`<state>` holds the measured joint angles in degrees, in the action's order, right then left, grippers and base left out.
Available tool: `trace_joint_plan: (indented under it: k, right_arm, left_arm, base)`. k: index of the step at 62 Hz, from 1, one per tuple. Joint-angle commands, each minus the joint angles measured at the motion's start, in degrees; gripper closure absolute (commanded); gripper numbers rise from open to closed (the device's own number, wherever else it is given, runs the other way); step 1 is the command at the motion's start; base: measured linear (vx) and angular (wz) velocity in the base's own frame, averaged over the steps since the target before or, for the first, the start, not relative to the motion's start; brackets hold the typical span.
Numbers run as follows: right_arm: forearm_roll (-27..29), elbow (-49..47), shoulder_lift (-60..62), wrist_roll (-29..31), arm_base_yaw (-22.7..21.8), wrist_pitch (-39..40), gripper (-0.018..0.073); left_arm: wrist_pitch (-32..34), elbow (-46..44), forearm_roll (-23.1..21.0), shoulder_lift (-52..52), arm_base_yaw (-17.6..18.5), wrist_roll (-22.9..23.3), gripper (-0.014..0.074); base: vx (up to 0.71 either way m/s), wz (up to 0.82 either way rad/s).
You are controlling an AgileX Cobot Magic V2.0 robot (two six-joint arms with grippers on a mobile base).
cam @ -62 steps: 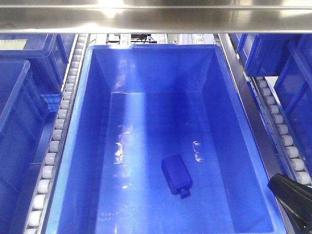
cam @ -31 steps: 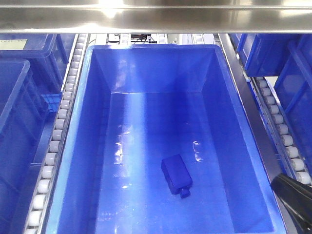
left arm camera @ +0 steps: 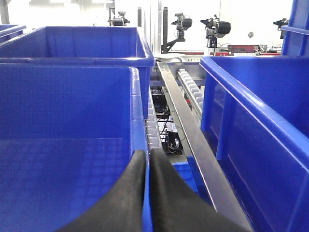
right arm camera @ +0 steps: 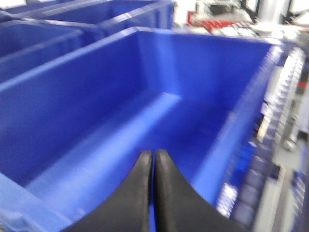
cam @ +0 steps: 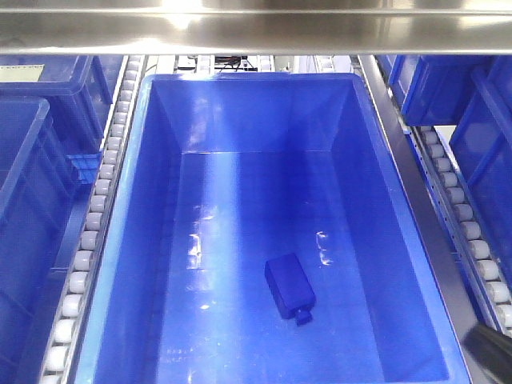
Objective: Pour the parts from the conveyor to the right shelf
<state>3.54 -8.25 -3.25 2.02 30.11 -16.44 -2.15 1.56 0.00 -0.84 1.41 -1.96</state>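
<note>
One bright-blue part (cam: 290,286) is lying on the floor of the middle bin (cam: 400,208), nub toward us, and we are keeping both pincers, left (left arm camera: 147,159) and right (right arm camera: 154,162), pressed together and empty, right nearer.

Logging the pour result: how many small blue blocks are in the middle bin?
1. The block lies on the bin floor, nearer the front, nub end frontward. None seems hidden.

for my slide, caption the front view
Small blue boxy plastic part lying on the floor of a deep blue bin.
</note>
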Motion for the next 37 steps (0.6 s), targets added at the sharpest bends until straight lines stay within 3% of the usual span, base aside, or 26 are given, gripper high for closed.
trace_joint_plan:
  k: [1,18,28,37]
  right_arm:
    - [-6.2,-1.6,1.4,-6.1,-2.7,1.9,0.0569]
    - [3.2,4.3,4.8,2.3,-18.6,9.7,0.0569]
    - [1.8,5.1,4.8,2.3,-24.4,10.8,0.0569]
    - [-1.2,5.3,4.8,2.3,-25.8,11.4,0.0569]
  left_arm:
    - [4.4,1.8,0.0,-0.7,0.1,0.5,0.0602]
    - [4.4,1.8,0.0,-0.7,0.1,0.5,0.0602]
    - [4.4,1.8,0.0,-0.7,0.1,0.5,0.0602]
    - [4.4,1.8,0.0,-0.7,0.1,0.5,0.0602]
  base:
    - [0.00,0.00]
    - [0.00,0.00]
    - [0.00,0.00]
    - [0.00,0.00]
